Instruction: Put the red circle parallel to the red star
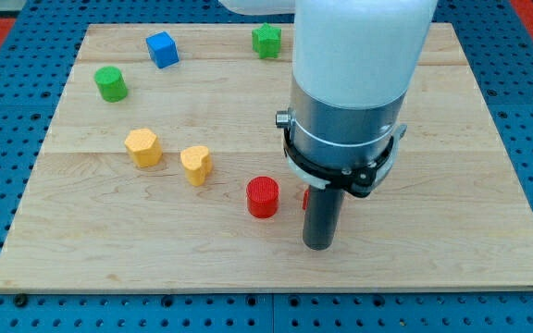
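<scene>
My tip [317, 246] stands on the board near its bottom edge, a little right of centre, with the red circle [262, 197] just to the view's left of it and slightly toward the top. The two are close but apart; a strip of bare wood shows between them. The rod ends in a plain point with no claw to spread or press, and it holds nothing.

A sliver of red [305, 197], likely the red star, peeps out at the rod's left side, level with the circle; the rod hides nearly all of it, so its shape cannot be confirmed. The circle sits between the yellow heart [196, 165] and that sliver.

The coming move appears to turn on this: the circle lies left of my tip, and the star seems to be right behind the rod. Any push on the circle would have to begin from a side that keeps the rod clear of the star.
</scene>
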`<action>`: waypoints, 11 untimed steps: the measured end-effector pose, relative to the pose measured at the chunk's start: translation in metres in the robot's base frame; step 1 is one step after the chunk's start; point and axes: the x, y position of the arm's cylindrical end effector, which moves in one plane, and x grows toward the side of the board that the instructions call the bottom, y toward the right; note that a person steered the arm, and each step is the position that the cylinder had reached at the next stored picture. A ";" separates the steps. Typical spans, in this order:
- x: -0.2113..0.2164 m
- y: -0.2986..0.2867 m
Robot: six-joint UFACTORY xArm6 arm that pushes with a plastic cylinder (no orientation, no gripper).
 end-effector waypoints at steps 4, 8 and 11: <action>0.030 -0.073; -0.044 -0.044; -0.042 -0.167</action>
